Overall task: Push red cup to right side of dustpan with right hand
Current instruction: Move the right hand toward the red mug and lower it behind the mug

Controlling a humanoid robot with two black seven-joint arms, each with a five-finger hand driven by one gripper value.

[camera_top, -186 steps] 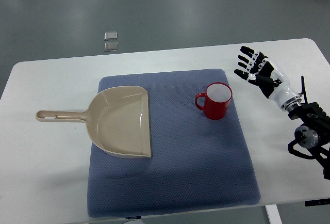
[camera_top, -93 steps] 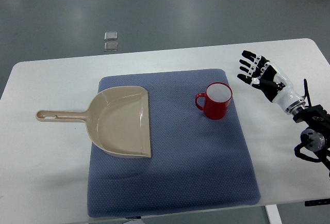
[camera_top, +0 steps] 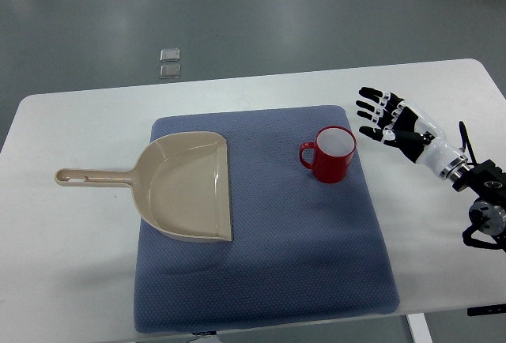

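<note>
My right hand (camera_top: pixel 391 122) hovers over the white table (camera_top: pixel 71 248), just off the right edge of the blue mat (camera_top: pixel 308 264). Its fingers (camera_top: pixel 370 107) are spread and point left, toward the cup, and hold nothing. My forearm runs back from it to the picture's right edge.

The red cup (camera_top: pixel 330 154) stands upright on the mat, in its upper right part, with its handle turned left toward the dustpan. My fingertips are near the cup's right side but apart from it; a strip of mat and bare table lies between us. From this steep angle I cannot say how high my hand sits above the table.

The beige dustpan (camera_top: pixel 186 186) lies flat on the left part of the mat, its open straight edge facing right and its long handle reaching left out onto the table. The cup is well apart from it, to its right and a little farther back.

Beyond the table, two small clear squares (camera_top: pixel 169 62) lie on the grey floor.
</note>
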